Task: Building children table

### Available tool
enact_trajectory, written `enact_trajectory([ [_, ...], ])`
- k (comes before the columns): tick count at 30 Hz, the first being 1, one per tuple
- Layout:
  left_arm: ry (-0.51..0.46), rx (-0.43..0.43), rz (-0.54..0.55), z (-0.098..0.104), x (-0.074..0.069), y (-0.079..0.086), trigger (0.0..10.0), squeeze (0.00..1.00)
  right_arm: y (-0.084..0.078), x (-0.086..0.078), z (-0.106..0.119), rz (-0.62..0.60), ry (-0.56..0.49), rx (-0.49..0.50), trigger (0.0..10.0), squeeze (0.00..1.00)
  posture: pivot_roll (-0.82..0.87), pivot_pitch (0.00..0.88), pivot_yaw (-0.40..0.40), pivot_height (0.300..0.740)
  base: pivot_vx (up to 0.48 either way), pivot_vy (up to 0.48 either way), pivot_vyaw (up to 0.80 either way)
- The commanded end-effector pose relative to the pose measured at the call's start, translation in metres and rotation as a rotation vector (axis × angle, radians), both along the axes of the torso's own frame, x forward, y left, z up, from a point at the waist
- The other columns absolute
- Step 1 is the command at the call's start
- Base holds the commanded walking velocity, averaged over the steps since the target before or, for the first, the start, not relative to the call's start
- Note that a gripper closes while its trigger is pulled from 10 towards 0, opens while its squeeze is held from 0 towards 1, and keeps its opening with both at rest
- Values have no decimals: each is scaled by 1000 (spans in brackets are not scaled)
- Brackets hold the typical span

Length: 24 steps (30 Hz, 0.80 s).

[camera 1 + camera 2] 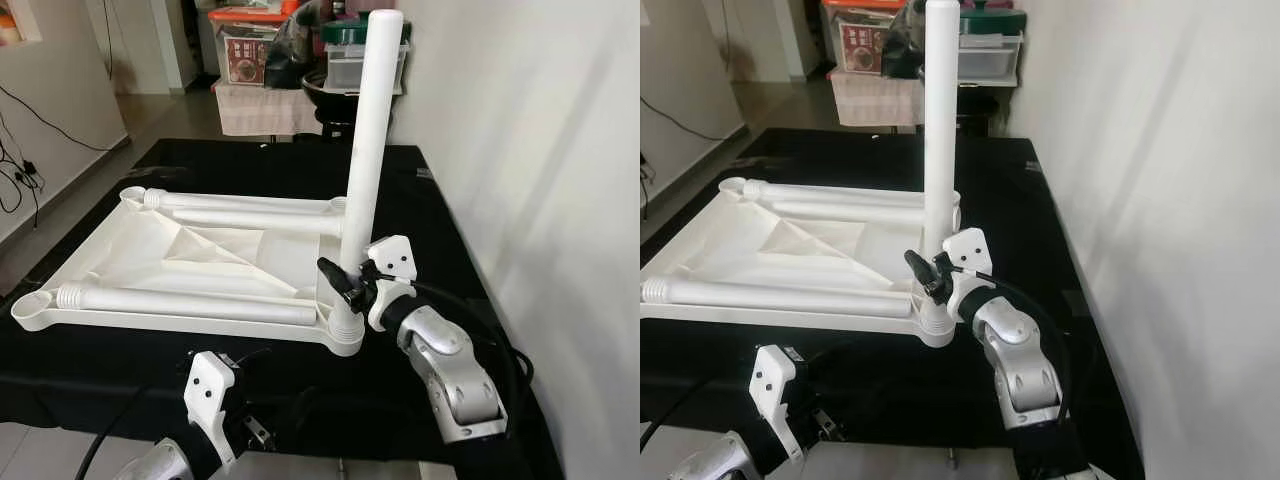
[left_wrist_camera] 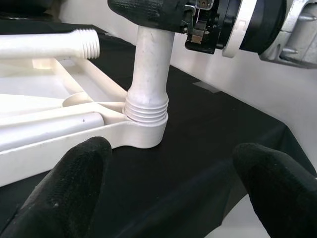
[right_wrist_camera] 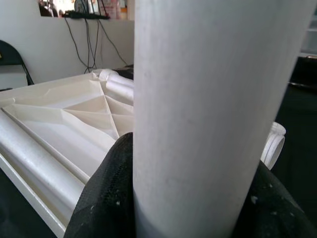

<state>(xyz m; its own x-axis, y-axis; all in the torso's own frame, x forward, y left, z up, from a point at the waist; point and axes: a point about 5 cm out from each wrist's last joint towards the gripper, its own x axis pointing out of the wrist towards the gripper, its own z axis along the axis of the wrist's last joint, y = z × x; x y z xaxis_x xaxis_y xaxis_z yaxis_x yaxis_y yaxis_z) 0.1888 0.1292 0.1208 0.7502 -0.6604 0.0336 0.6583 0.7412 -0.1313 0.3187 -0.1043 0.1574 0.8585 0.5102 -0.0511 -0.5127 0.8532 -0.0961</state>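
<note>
On the black bench (image 1: 450, 200) the white tabletop (image 1: 150, 250) lies upside down, three loose legs (image 1: 180, 300) resting across it. The left hand (image 1: 225, 410) hovers at six o'clock of the tabletop, fingers (image 2: 69, 188) spread wide and holding nothing. At the tabletop's four o'clock corner the upright leg (image 1: 370, 140) stands in its socket (image 1: 345, 335), threads showing, with the right hand (image 1: 350, 280) clamped around its lower part. Judged risk: turning off-axis could cross-thread the leg or drag the unbraced tabletop.
</note>
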Motion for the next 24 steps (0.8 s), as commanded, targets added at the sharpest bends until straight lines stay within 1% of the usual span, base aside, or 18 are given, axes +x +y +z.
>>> enact_trajectory([
  [1,9,-3,18,-2,1,3,10000,0,-19,1,-27,-81,125,-106,10000,0,-114,40,-69,740,0,0,0],
  [2,9,-4,17,-2,1,3,10000,0,-18,5,-23,-47,121,-104,10000,600,-112,39,-65,740,0,0,0],
  [3,9,-5,12,-1,2,3,10000,0,-14,8,-13,20,110,-66,10000,1000,-115,36,-63,740,0,0,0],
  [4,9,-5,8,-1,3,3,10000,0,-10,10,-7,71,103,-42,10000,1000,-115,36,-63,740,0,0,0],
  [5,9,-5,8,-1,3,3,10000,0,-10,10,-7,71,103,-42,10000,1000,-115,36,-63,740,0,0,0],
  [6,11,-6,1,-1,3,2,10000,0,-8,14,7,145,48,-28,10000,1000,-114,36,-61,740,0,0,0],
  [7,12,-6,-5,-1,4,2,10000,0,-5,16,19,254,33,9,10000,1000,-111,32,-65,740,0,0,0],
  [8,13,-6,-9,-2,4,1,10000,0,-4,17,26,326,26,29,10000,1000,-111,32,-65,740,0,0,0],
  [9,13,-6,-9,-2,4,1,10000,0,-4,17,26,326,26,29,10000,1000,-111,32,-65,740,0,0,0],
  [10,14,-6,-11,-2,5,1,10000,0,-4,17,34,413,2,5,10000,1000,-105,30,-67,740,0,0,0],
  [11,14,-8,-11,-2,5,1,10000,0,-4,15,38,536,-18,-64,10000,694,-104,31,-67,740,0,0,0],
  [12,14,-9,-10,-2,5,0,10000,0,-5,13,39,612,-31,-120,10000,694,-101,29,-69,740,0,0,0],
  [13,13,-10,-8,-1,5,0,10000,0,-7,13,41,685,-19,-164,10000,0,-98,30,-72,740,0,0,0],
  [14,13,-11,-7,-2,5,0,10000,0,-8,14,43,735,-7,-184,10000,0,-94,30,-75,740,0,0,0],
  [17,12,-12,-4,-1,5,-1,10000,0,-9,20,48,791,22,-201,10000,0,-83,31,-80,740,0,0,0],
  [21,11,-12,-2,-1,3,-2,10000,0,-9,29,51,832,44,-226,10000,0,-79,33,-82,740,0,0,0],
  [22,11,-12,-2,-1,3,-2,10000,0,-9,31,51,847,52,-236,6902,0,-76,36,-82,740,0,0,0],
  [24,11,-12,-2,-1,3,-2,10000,0,-9,32,51,857,57,-241,6902,0,-76,36,-82,740,0,0,0],
])
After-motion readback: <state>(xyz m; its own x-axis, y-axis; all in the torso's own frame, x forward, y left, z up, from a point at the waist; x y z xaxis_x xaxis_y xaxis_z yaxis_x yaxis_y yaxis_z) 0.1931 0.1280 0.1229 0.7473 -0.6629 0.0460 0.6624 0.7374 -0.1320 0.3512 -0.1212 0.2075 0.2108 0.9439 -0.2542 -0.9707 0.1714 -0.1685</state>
